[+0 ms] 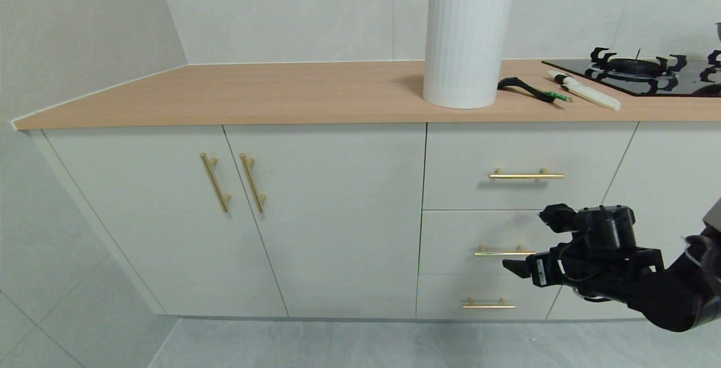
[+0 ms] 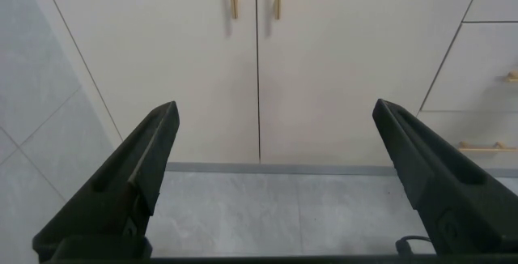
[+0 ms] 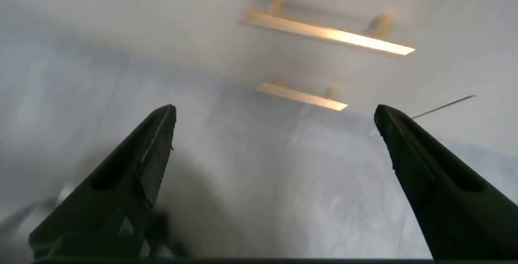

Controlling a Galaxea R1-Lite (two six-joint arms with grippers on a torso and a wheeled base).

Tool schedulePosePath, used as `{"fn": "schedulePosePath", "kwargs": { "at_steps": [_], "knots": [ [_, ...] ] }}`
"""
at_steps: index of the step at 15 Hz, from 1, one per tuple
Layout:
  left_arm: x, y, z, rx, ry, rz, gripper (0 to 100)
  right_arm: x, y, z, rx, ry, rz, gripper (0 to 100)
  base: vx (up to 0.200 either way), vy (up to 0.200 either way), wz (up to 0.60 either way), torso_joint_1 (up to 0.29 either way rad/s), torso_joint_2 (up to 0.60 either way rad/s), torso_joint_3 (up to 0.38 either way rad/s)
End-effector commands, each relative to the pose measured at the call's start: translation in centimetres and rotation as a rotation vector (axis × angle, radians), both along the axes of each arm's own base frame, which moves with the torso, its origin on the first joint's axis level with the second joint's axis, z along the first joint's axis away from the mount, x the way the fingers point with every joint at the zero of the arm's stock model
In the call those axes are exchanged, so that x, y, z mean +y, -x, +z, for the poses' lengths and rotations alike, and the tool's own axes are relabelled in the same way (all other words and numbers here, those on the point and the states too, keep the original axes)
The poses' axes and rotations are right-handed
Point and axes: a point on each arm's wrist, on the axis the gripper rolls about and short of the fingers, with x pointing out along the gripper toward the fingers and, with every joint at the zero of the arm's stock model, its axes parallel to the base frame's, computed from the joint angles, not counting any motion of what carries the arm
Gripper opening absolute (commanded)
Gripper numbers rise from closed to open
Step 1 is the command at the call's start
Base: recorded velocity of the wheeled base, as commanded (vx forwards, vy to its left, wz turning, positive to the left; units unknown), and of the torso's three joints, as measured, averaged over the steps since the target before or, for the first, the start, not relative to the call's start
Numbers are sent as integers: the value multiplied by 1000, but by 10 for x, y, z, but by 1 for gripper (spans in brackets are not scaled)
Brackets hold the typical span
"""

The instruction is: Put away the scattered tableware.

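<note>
black utensil (image 1: 508,82) and white utensil (image 1: 588,93) lie on the tabletop (image 1: 253,92), between the white ribbed holder (image 1: 466,47) and the hob (image 1: 636,72). right gripper (image 1: 535,242): jaws released, empty, near the middle drawer handle (image 1: 503,253). left gripper (image 2: 275,126): jaws released, empty, facing the cupboard doors (image 2: 186,70).

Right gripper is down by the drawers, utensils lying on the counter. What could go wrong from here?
1. The right gripper, open, is close to the thin middle drawer handle; a slightly off approach could slip off it or knock the drawer front.
2. The black utensil and white utensil lie close together beside the white holder; picking one may shove the other.
</note>
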Motion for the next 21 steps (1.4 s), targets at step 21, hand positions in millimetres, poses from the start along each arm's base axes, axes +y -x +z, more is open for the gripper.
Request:
{"fn": "schedulePosePath", "kwargs": {
  "at_steps": [21],
  "knots": [
    [0,0,0,1,1,0,100,-9,-83,-80,-85,6,-287,100,0,0,0,0,0,0]
  ]
}}
